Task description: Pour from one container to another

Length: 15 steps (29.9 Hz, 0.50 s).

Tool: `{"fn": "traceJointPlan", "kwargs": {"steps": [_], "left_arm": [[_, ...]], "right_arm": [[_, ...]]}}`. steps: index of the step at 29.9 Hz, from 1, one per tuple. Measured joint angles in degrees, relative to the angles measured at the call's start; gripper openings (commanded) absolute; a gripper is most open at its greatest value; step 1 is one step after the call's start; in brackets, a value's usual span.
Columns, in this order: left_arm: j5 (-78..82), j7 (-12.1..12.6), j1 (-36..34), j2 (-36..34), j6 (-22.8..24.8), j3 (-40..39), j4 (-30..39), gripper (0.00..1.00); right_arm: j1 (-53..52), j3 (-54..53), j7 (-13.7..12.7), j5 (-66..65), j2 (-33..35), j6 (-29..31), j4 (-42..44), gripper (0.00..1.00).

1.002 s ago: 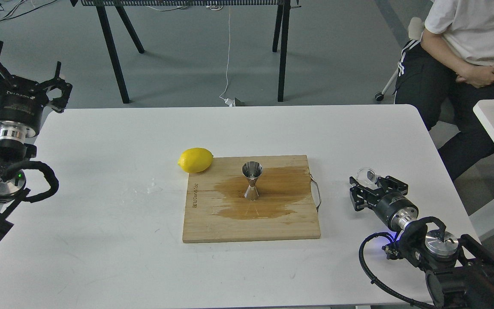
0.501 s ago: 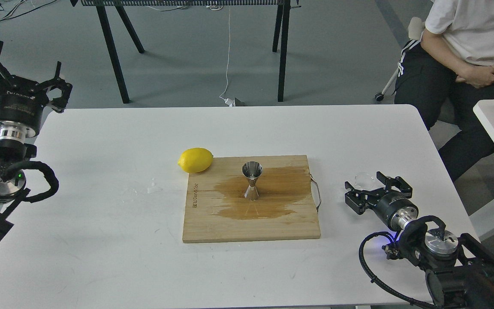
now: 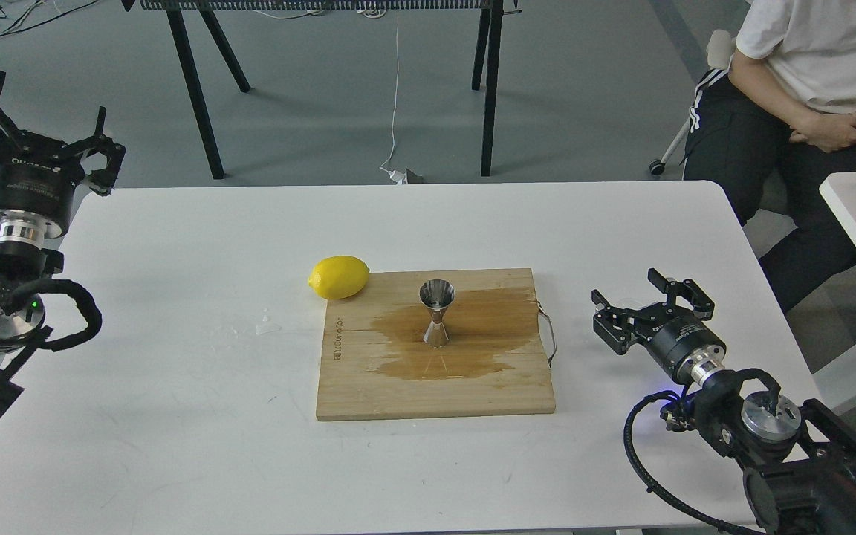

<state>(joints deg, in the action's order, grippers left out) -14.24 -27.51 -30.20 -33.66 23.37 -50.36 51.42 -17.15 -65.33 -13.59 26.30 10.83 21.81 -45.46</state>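
A steel jigger point(image 3: 436, 313) stands upright on a wet brown stain at the middle of a wooden board point(image 3: 435, 386) on the white bench point(image 3: 175, 416), a lemon point(image 3: 339, 277) touching the board's far left corner. At right, the right gripper point(image 3: 651, 305) hovers low with its fingers point(image 3: 695, 293) spread wide around the faint clear cup point(image 3: 630, 304), which sits on the bench between them, apparently ungripped. The left gripper point(image 3: 41, 126), raised at the bench's far left edge, has its fingers spread and empty.
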Motion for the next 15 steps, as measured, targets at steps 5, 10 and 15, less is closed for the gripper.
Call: {"fn": "traceJointPlan", "kwargs": {"steps": [5,10,15], "left_arm": [[0.0,0.0,0.0,-0.1,0.0,0.0,0.0,1.0],[0.0,0.0,0.0,-0.1,0.0,0.0,0.0,1.0],[0.0,0.2,0.0,0.0,-0.4,0.0,-0.2,1.0]], "right_arm": [[-2.9,0.2,0.5,-1.4,2.6,2.3,-1.0,0.99],[-5.7,-0.4,0.8,-2.3,7.9,4.0,-1.5,1.0],[-6.2,-2.1,0.9,-2.3,12.9,5.9,-2.8,1.0]]}}
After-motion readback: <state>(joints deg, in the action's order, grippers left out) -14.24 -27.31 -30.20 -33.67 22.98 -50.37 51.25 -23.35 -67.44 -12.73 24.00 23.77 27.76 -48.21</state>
